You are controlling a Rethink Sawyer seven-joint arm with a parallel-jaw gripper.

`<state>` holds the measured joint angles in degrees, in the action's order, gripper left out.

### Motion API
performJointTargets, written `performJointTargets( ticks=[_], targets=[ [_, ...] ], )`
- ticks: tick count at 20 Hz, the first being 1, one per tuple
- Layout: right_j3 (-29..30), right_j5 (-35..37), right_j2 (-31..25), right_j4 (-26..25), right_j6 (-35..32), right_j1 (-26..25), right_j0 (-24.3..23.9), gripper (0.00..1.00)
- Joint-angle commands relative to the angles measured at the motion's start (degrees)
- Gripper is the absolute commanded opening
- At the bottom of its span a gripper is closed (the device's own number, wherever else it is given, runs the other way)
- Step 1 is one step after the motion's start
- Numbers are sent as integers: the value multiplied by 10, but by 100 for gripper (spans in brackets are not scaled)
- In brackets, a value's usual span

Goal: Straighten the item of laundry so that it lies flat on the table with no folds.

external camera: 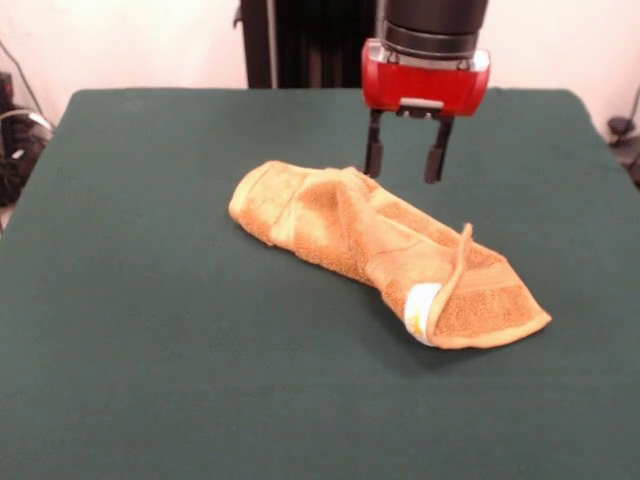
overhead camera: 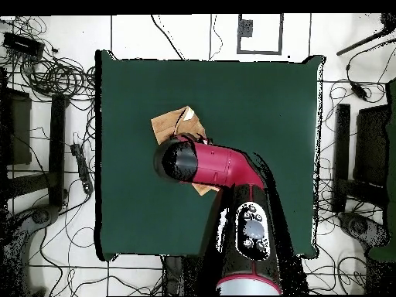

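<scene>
Green cloth all over the big table (external camera: 120,300), white wall behind, wires on the floor around it. Two black fingers (external camera: 374,156) spread apart, holding nothing, hanging well above the far side of the towel (external camera: 380,250). Red gripper (external camera: 404,165) pointing straight down from the dark arm (overhead camera: 232,174). Towel near the middle of the table, lying slantwise, bunched and folded over itself. One end rolled up fat at the left of the front view. Other end flat and pointed at the right, with a thin edge standing up and a small white tag (external camera: 421,310) turned under near it. From above, mostly hidden under the arm, so only one corner and a bit of edge showing there. Not flat yet, so the job looks barely begun. Step in hand, probably: lining up for a grab. Next move likely needs a drop onto a top fold, a pinch of just one layer, then a pull outward. Hard to tell which layer sits on top. Lots of bare green on every side, table edges well apart from the towel, plenty of room for pulling.
</scene>
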<state>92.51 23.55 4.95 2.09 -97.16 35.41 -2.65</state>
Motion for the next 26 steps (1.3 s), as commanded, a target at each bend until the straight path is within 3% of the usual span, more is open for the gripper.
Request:
performJointTargets(
  ticks=[1,26],
  targets=[
    [9,50,-66,2,-56,-32,18,100],
    [-10,22,-61,7,-83,-58,34,100]
  ],
)
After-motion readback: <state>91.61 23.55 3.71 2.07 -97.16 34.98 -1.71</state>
